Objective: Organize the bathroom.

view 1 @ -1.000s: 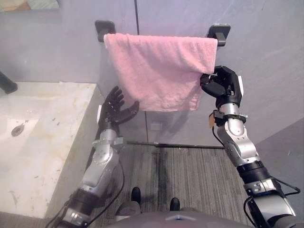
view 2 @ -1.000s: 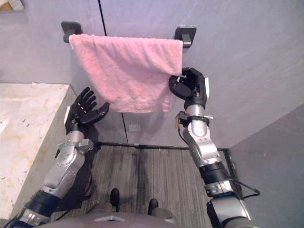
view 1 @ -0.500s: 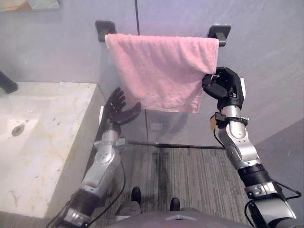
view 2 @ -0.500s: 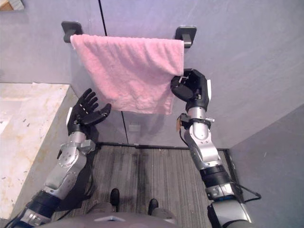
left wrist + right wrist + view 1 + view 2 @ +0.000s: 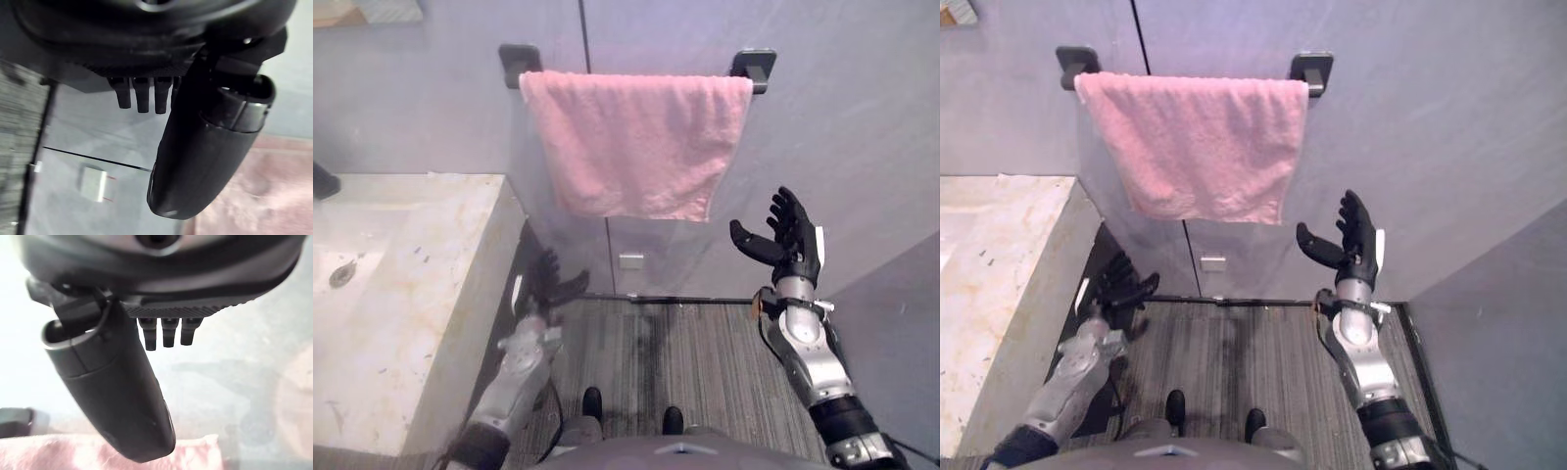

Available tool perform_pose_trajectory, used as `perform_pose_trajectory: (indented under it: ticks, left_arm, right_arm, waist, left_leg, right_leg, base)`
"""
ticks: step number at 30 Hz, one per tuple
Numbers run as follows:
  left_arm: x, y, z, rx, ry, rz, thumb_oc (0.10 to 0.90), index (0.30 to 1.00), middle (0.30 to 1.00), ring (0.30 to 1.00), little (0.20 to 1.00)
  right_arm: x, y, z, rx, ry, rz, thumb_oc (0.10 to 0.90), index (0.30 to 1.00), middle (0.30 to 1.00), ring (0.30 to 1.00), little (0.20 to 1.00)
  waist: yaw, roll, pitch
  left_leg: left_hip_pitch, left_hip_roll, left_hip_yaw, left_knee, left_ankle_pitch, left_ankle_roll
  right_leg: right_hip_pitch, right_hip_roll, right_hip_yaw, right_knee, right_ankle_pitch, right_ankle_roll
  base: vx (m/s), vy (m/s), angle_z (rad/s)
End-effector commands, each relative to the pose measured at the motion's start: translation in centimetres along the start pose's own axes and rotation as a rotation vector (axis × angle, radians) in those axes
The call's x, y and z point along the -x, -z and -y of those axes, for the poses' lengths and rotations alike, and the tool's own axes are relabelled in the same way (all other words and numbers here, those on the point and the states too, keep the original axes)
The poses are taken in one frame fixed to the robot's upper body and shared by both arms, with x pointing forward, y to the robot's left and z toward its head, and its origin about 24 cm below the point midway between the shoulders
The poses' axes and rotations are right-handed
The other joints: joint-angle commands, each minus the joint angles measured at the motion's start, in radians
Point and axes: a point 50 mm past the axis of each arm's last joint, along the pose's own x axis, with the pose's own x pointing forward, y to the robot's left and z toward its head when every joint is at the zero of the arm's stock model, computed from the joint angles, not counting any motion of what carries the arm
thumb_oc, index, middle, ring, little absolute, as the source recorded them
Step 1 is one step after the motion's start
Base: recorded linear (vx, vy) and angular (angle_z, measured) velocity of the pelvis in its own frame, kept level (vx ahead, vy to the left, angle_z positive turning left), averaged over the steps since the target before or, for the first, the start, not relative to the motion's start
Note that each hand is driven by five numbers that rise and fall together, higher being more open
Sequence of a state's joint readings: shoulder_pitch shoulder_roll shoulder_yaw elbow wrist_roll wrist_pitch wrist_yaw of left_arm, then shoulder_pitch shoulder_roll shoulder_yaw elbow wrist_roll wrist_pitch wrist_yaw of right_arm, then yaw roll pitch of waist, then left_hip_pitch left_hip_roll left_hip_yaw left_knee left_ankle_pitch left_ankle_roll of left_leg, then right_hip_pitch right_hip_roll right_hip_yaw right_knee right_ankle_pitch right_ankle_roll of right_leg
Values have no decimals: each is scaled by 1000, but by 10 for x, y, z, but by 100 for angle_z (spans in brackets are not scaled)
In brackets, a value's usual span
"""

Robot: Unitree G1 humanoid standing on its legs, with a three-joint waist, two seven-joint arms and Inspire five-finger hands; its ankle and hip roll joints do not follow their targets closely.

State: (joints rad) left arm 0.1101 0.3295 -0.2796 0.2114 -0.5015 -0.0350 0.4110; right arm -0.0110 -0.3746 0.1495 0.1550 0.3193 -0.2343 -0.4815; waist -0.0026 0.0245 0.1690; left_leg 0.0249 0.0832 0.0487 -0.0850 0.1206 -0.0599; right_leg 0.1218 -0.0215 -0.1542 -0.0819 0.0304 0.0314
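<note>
**Operator:** I've got the pink towel point(image 5: 636, 142) draped over the dark towel bar point(image 5: 751, 65) on the grey wall point(image 5: 862, 147), spread flat between the two brackets, its lower edge hanging a bit uneven.

**Spotter:** Where's your right hand?

**Operator:** The right hand point(image 5: 783, 240) is up in front of the wall, below and to the right of the towel's lower corner, clear of the cloth. Fingers straight and spread, thumb sticking out toward the towel, nothing in it. From the right wrist view I see the thumb and the fingers pointing at the wall with the towel's edge past them.

**Spotter:** And the left?

**Operator:** The left hand point(image 5: 548, 289) sits low, beside the side of the stone surface point(image 5: 421, 284) with the sink basin point(image 5: 337, 259) in it. Fingers relaxed and apart, empty too. It's well below the towel.

**Spotter:** Anything else down there?

**Operator:** A small white wall plate point(image 5: 629, 261) under the towel, and the grey striped floor point(image 5: 695, 343) beneath.
</note>
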Motion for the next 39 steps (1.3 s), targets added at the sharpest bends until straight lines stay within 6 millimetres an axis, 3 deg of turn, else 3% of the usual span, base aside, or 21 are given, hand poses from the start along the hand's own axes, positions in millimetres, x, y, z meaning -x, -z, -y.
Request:
perform_pose_trajectory:
  ticks: [1,5,7,8,10,12,14,15,18,22,26,30,31,32,33,35,36,39]
  left_arm:
    - [-10,-24,-17,44,-29,123,800,900,900,900,900]
    - [-8,-9,-31,-61,-48,73,800,900,900,900,900]
    - [-6,9,-36,-84,-43,-11,800,900,900,900,900]
    - [-5,18,-38,-100,-25,-56,800,900,900,900,900]
    - [-5,20,-39,-95,-17,-71,800,900,900,900,900]
    - [-4,46,-48,-104,-7,-171,800,900,900,900,900]
    - [-3,54,-49,-111,6,-212,800,900,900,900,900]
    - [0,70,-50,-168,22,-275,800,900,900,900,900]
    - [8,91,-51,-176,69,-373,800,900,900,900,900]
    - [16,112,-55,-177,110,-477,800,900,900,900,900]
    - [27,130,-67,-173,108,-611,800,900,900,900,900]
    - [43,146,-82,-123,62,-740,800,900,900,900,900]
    - [51,153,-87,-111,61,-799,800,900,900,900,900]
    - [52,154,-88,-112,61,-806,800,900,900,900,900]
    - [61,161,-90,-118,62,-868,800,900,900,900,900]
    - [65,165,-90,-118,69,-905,800,900,900,900,900]
    - [68,169,-88,-135,73,-952,800,900,900,900,900]
    - [71,172,-86,-148,64,-1023,800,900,900,900,900]
  right_arm:
    - [-6,-37,6,-43,94,279,800,900,900,900,900]
    - [2,-16,18,19,192,220,800,900,900,900,900]
    - [7,4,32,54,280,137,800,900,900,900,900]
    - [10,16,42,75,310,84,800,900,900,900,900]
    - [10,19,44,84,319,64,800,900,900,900,900]
    - [21,44,59,166,352,-51,800,900,900,900,900]
    - [25,52,61,186,357,-99,800,900,900,900,900]
    - [32,65,64,216,358,-168,800,900,900,900,900]
    - [40,78,61,277,349,-230,800,900,900,900,900]
    - [51,98,57,303,352,-331,800,900,900,900,900]
    - [63,115,51,338,312,-429,800,900,900,900,900]
    - [76,132,52,365,294,-541,800,900,900,900,900]
    - [80,139,54,391,287,-591,800,900,900,900,900]
    - [81,140,55,393,287,-596,800,900,900,900,900]
    - [88,148,60,406,292,-662,800,900,900,900,900]
    - [93,153,64,428,286,-707,800,900,900,900,900]
    - [102,160,65,441,281,-765,800,900,900,900,900]
    - [112,169,61,409,283,-881,800,900,900,900,900]
  waist:
    - [-1,-29,-60]
    - [-7,-21,-52]
    - [-18,-26,-43]
    - [-25,-32,-32]
    - [-27,-35,-32]
    - [-50,-32,-36]
    - [-57,-27,-37]
    - [-70,-16,-42]
    - [-91,-3,-41]
    - [-98,0,-18]
    - [-101,-1,3]
    - [-79,-3,10]
    - [-69,5,6]
    - [-68,5,2]
    - [-59,17,-4]
    - [-55,24,-15]
    - [-53,27,-27]
    - [-42,18,-44]
  left_leg:
    - [2,46,56,44,51,-29]
    - [-10,44,90,52,56,-32]
    - [-30,24,129,172,25,-29]
    - [-47,0,127,302,-8,-22]
    - [-53,-9,127,321,-12,-17]
    - [-16,-85,87,391,-87,5]
    - [4,-105,75,374,-112,12]
    - [61,-133,65,282,-167,30]
    - [140,-155,62,103,-228,64]
    - [131,-180,32,13,-192,100]
    - [121,-187,44,-2,-177,113]
    - [108,-171,73,-2,-163,125]
    - [91,-158,70,-2,-142,129]
    - [86,-157,68,-2,-138,129]
    - [73,-143,50,-2,-120,135]
    - [55,-137,29,-2,-106,140]
    - [35,-134,1,-2,-92,145]
    - [-5,-143,-39,1,-74,145]
  right_leg:
    - [-19,5,7,-5,27,4]
    - [-30,1,-7,-5,31,9]
    - [-56,-19,-33,-5,47,7]
    - [-69,-31,-37,-5,60,5]
    - [-76,-35,-38,-5,65,5]
    - [-114,-51,-39,-5,91,20]
    - [-125,-52,-42,-5,99,26]
    - [-151,-51,-50,-5,116,40]
    - [-204,-46,-55,-5,152,66]
    - [-277,-47,-48,-5,198,104]
    - [-310,-56,-67,-2,210,123]
    - [-307,-79,-75,125,211,122]
    - [-298,-82,-52,205,177,108]
    - [-298,-82,-48,208,171,105]
    - [-275,-70,-8,269,119,89]
    - [-252,-49,39,290,76,77]
    - [-215,-11,117,302,24,63]
    - [-148,41,208,264,-28,44]
  base:
    - [-73,-18,-4]
    - [-96,6,-3]
    - [-272,32,8]
    - [-264,32,7]
    - [-153,33,14]
    - [-215,120,16]
    - [-168,124,3]
    - [-190,142,32]
    - [-194,112,27]
    - [-279,105,13]
    - [-255,51,-5]
    - [-252,-17,-12]
    - [-210,-24,-11]
    - [-317,-51,-9]
    - [-260,-75,3]
    - [-240,-89,19]
    - [-202,-111,40]
    - [-240,-150,71]
